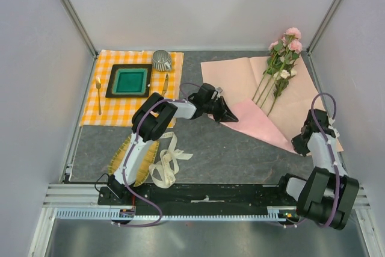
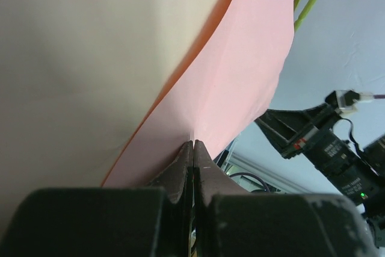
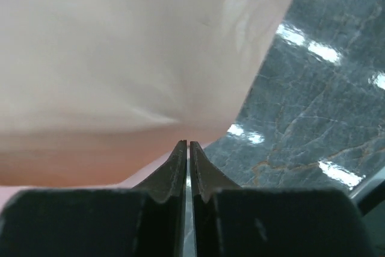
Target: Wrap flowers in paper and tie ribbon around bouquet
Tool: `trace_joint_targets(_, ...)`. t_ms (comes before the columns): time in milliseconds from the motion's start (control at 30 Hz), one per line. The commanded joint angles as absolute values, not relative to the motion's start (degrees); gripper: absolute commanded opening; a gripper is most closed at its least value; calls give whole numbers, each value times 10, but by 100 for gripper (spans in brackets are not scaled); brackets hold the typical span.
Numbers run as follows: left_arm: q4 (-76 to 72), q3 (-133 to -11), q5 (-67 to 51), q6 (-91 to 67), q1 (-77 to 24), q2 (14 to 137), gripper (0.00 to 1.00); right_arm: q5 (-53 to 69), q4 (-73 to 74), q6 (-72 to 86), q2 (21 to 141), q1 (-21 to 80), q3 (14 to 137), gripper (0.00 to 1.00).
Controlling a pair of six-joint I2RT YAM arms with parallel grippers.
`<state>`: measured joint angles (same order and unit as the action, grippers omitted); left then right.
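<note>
Bases of both arms sit at the near rail, and the scene reads across from the left arm's base (image 1: 114, 194). Far left lies an orange-checked cloth (image 1: 120, 112) carrying a green tray (image 1: 129, 80), a fork (image 1: 98, 94) and a metal cup (image 1: 161, 59), a place setting that seems to have no part in this job and sits well apart from the work. Nearer, a woven mat (image 1: 129, 154) lies under the left arm. The ribbon (image 1: 168, 161) rests loosely looped just beside it, untouched, probably because tying only makes sense once the wrap is closed. The left gripper (image 1: 228, 114) reaches to the middle of the table (image 1: 228, 154), its jaws pressed together on the left edge of the paper (image 1: 240, 79), which the wrist view shows running straight into the closed tips. That pinch is at the folded edge of a flap already turned up over the stem ends. The sheet lies spread at the right rear, with the flowers (image 1: 283, 64) laid slantwise on it, blooms at the far corner and stems pointing in toward its middle, a lay that suits rolling a cone. At the far right the right gripper (image 3: 187, 144) meets the sheet's near right edge with only a hairline slit between its jaws; whether paper is caught in that slit I cannot tell. Wrapping looks barely begun, with no cone formed yet.
</note>
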<state>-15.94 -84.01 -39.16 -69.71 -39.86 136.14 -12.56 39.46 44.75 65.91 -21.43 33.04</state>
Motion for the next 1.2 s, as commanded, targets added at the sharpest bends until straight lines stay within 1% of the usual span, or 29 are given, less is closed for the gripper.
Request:
trace_joint_targets(0, -141, -826, -387, -676, -387, 1347, 2, -103, 332, 417, 559, -189, 365, 13)
trace_joint_targets(133, -170, -827, -411, -657, -377, 1342, 5, -64, 279, 444, 537, -100, 371, 17)
trace_joint_targets(167, -175, -827, -416, -655, -375, 1340, 6, -67, 270, 448, 540, -58, 379, 17)
trace_joint_targets(233, -182, -824, -421, -645, -371, 1333, 7, -69, 248, 423, 559, -15, 388, 20)
trace_joint_targets(267, -180, -824, -423, -640, -370, 1330, 8, -62, 227, 407, 571, 24, 401, 21)
trace_joint_targets(300, -174, -824, -423, -635, -369, 1326, 8, -46, 222, 371, 602, 39, 409, 21)
trace_joint_targets(333, -168, -824, -420, -624, -367, 1321, 8, -4, 208, 351, 620, 54, 417, 22)
trace_joint_targets(367, -163, -824, -418, -619, -365, 1319, 9, 44, 163, 339, 638, 60, 422, 22)
trace_joint_targets(400, -157, -826, -417, -614, -364, 1317, 9, 148, 129, 332, 675, 65, 417, 22)
trace_joint_targets(433, -150, -827, -414, -604, -363, 1316, 9, 188, 94, 337, 697, 77, 411, 22)
trace_joint_targets(467, -144, -830, -412, -601, -362, 1314, 10, 213, 43, 339, 745, 84, 409, 21)
trace_joint_targets(500, -141, -832, -413, -599, -362, 1312, 11, 245, 24, 338, 769, 94, 413, 20)
trace_joint_targets(533, -139, -832, -412, -597, -362, 1310, 12, 241, 19, 326, 790, 112, 430, 19)
trace_joint_targets(567, -135, -832, -413, -594, -361, 1300, 14, 233, 15, 323, 807, 117, 438, 16)
trace_joint_targets(633, -118, -824, -407, -571, -360, 1282, 16, 234, 5, 325, 847, 127, 447, 14)
trace_joint_targets(667, -101, -820, -401, -557, -359, 1255, 18, 236, -16, 327, 861, 127, 454, 6)
trace_joint_targets(700, -89, -811, -390, -543, -357, 1242, 19, 241, -18, 331, 891, 129, 460, 1)
trace_joint_targets(800, -68, -771, -379, -498, -343, 1187, 25, 274, -46, 346, 932, 148, 475, 0)
trace_joint_targets(933, -71, -733, -383, -488, -334, 1156, 28, 263, -59, 352, 961, 167, 481, 0)
trace_joint_targets(1067, -71, -752, -393, -504, -338, 1200, 10, 251, -58, 352, 985, 167, 481, 0)
trace_joint_targets(1167, -41, -771, -356, -500, -338, 1232, 2, 251, -62, 357, 995, 168, 479, 0)
